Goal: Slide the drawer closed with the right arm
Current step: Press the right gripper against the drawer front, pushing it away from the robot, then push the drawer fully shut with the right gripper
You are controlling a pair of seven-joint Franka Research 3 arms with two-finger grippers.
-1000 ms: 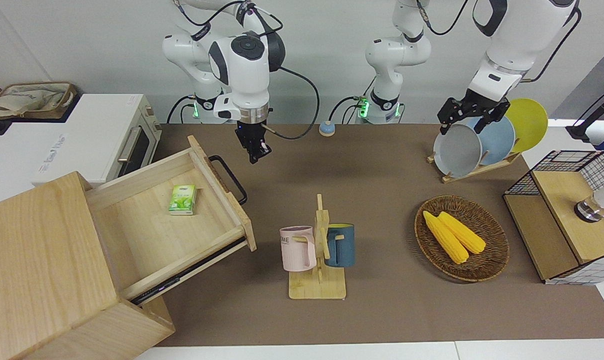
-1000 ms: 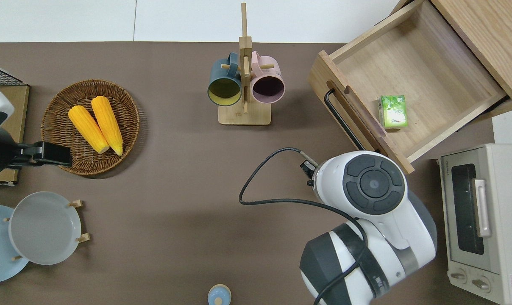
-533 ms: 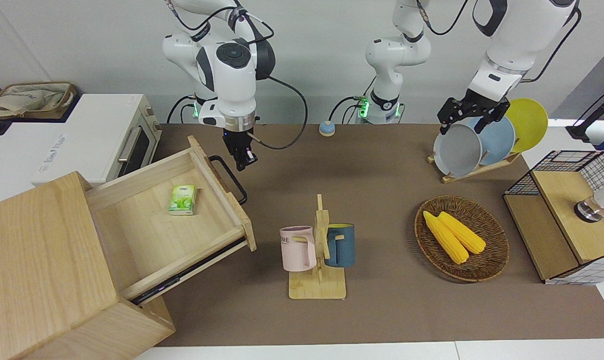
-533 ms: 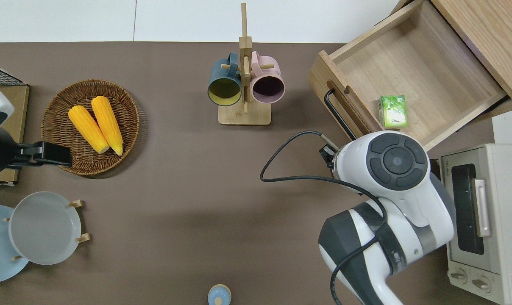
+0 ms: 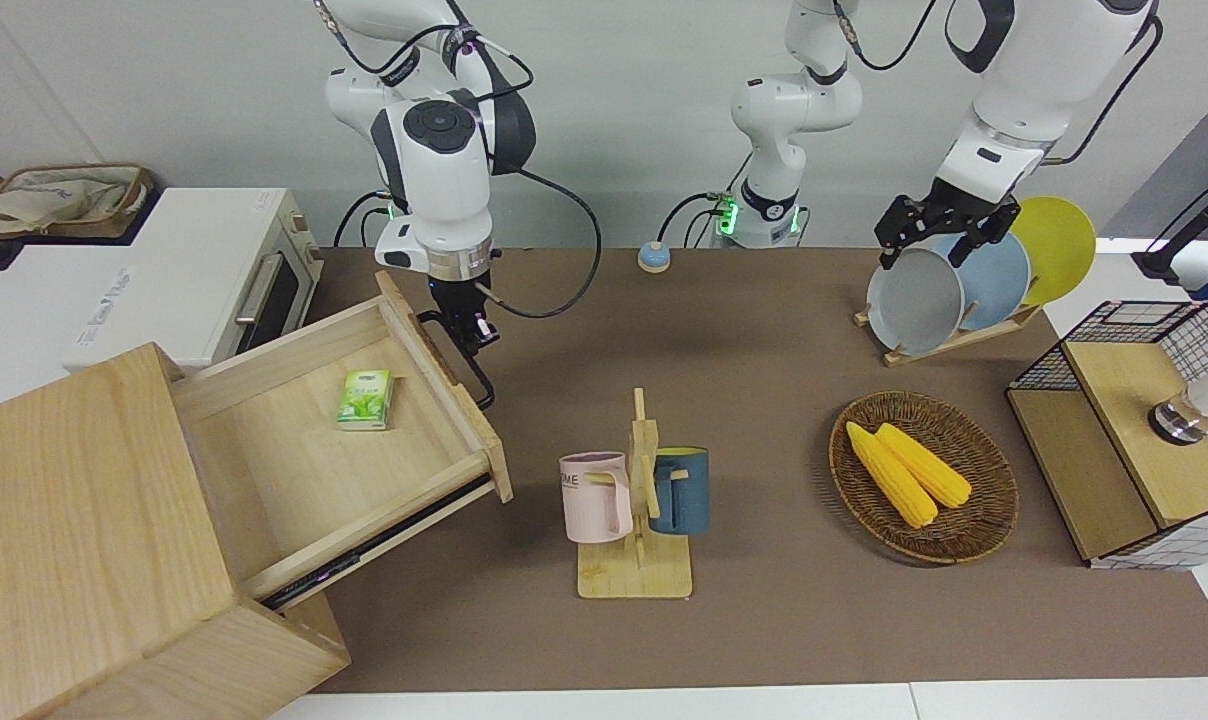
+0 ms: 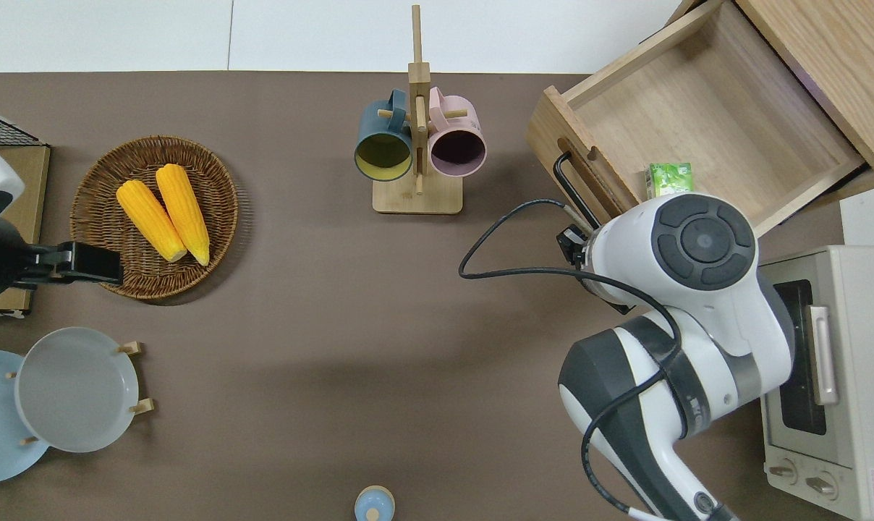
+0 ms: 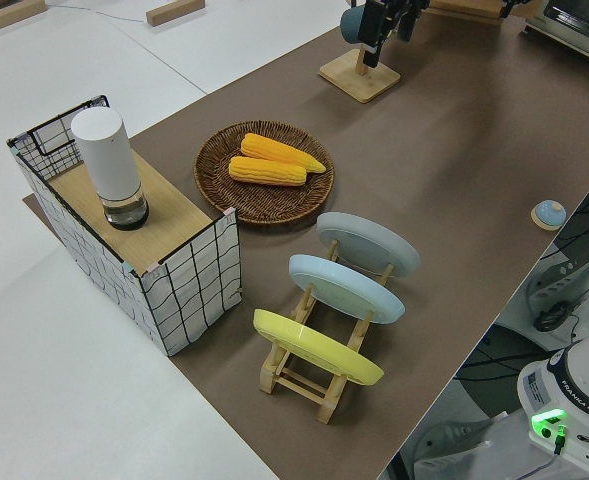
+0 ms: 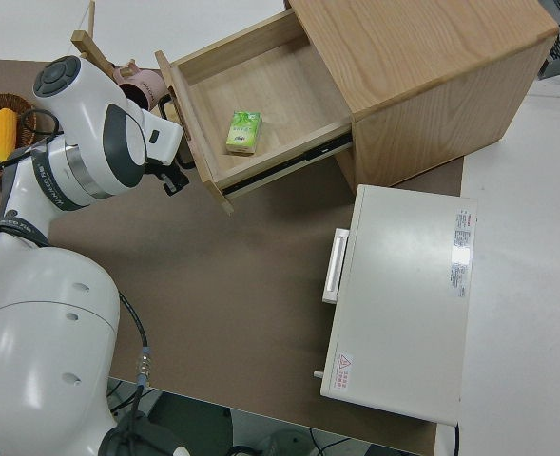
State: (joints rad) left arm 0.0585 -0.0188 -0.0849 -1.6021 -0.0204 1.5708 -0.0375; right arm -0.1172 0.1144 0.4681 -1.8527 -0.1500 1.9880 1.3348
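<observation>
Hanging at the handle of the drawer, which stands pulled out at the right arm's end, the right gripper looks placed for pushing; its jaw state cannot be told

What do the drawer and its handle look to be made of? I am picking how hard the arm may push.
The drawer looks like pale, matte wood: grain lines run across its floor and walls. Its handle looks like thin black metal, probably painted: a slim bent loop with an even dark surface.
</observation>
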